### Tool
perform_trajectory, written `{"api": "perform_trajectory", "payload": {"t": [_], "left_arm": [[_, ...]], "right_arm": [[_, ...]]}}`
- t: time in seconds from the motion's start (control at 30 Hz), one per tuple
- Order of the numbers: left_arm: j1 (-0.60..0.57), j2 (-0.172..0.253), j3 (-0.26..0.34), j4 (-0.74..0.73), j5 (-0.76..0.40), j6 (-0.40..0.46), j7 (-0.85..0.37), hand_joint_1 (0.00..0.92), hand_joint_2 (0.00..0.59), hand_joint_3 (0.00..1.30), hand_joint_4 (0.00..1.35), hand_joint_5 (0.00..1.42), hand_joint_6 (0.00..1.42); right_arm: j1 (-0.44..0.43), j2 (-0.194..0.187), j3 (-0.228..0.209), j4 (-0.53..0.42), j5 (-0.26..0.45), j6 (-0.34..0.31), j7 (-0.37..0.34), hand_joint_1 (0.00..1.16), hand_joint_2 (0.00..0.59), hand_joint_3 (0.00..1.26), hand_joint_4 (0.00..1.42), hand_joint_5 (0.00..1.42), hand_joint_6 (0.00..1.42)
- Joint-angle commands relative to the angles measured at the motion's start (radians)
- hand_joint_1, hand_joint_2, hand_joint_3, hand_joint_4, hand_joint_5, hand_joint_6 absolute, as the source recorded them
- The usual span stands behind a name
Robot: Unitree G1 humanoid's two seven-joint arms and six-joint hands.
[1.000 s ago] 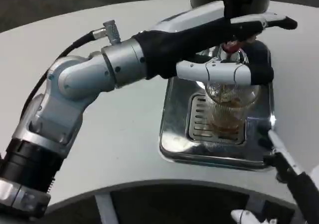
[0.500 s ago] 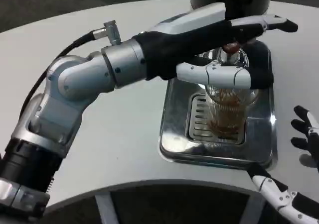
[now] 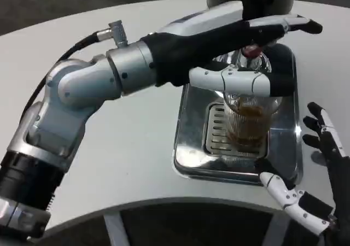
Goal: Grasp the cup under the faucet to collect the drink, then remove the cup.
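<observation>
Cup [image 3: 249,123], filling with drink, sits on the drip tray beneath the faucet [image 3: 251,52]; my right hand [image 3: 311,175] waits beside it, released.

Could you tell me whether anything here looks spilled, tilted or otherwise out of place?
Nothing stands out. The cup stands upright on the grille of the steel drip tray, holding brown drink, with the left hand above it. No puddle shows on the white table. The right hand waits beside the tray.
</observation>
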Motion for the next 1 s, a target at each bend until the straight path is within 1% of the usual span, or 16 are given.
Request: {"api": "perform_trajectory", "payload": {"t": [0.03,0.27,0.37,0.53,1.0], "left_arm": [[0.029,0.025,-0.015,0.007,0.016,0.002,-0.037,0.0,0.103,0.12,0.0,0.01,0.14],[0.023,0.029,-0.01,0.008,0.009,-0.001,-0.042,0.0,0.104,0.12,0.0,0.02,0.14],[0.021,0.033,-0.009,0.008,0.006,-0.002,-0.043,0.0,0.104,0.12,0.0,0.02,0.14],[0.021,0.036,-0.01,0.007,0.002,0.0,-0.045,0.0,0.104,0.12,0.0,0.02,0.14],[0.019,0.036,-0.008,0.01,-0.001,-0.001,-0.045,0.0,0.107,0.12,0.0,0.03,0.14]], "right_arm": [[-0.016,0.02,0.015,0.054,0.019,-0.05,-0.074,0.64,0.268,0.07,0.11,0.18,0.21],[-0.055,0.018,0.027,0.145,0.036,-0.096,-0.154,0.65,0.262,0.07,0.11,0.17,0.2],[-0.074,0.018,0.035,0.182,0.043,-0.107,-0.18,0.66,0.254,0.08,0.11,0.17,0.2],[-0.11,0.021,0.043,0.223,0.046,-0.099,-0.199,0.66,0.253,0.08,0.11,0.17,0.2],[-0.213,0.036,0.047,0.306,0.046,-0.068,-0.221,0.67,0.253,0.08,0.1,0.17,0.2]]}}
